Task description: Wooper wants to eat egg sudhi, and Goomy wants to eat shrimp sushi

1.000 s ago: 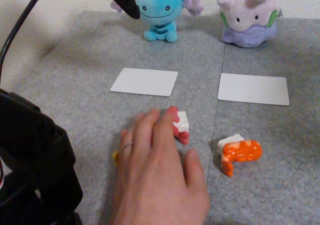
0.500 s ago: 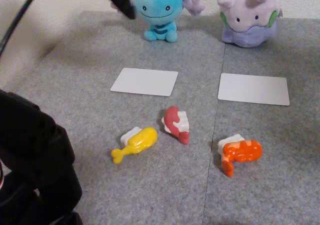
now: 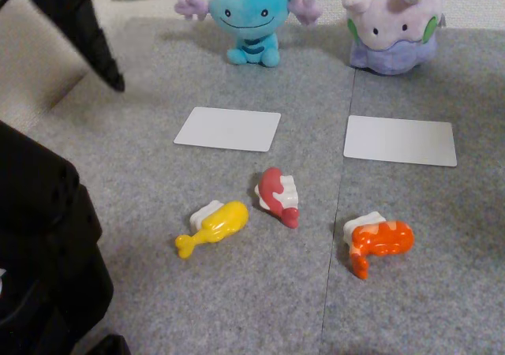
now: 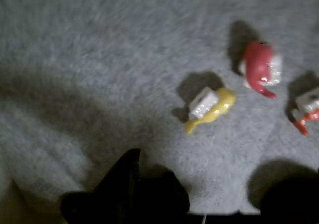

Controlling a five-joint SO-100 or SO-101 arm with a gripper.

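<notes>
Yellow egg sudhi (image 4: 212,107) well beyond end effector (image 4: 130,176).

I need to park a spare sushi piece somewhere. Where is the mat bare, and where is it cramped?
Bare mat lies in front of the yellow egg sushi and orange shrimp sushi, and at the left beside the left white card. Both cards are bare. It is crowded between yellow, dark red piece and orange.

Two white cards lie flat on the grey carpet (image 3: 134,134) — the left card (image 3: 228,128) and the right card (image 3: 400,140) well apart — with a dark red sushi piece (image 3: 278,195) on a white block nearer the camera, between them.
</notes>
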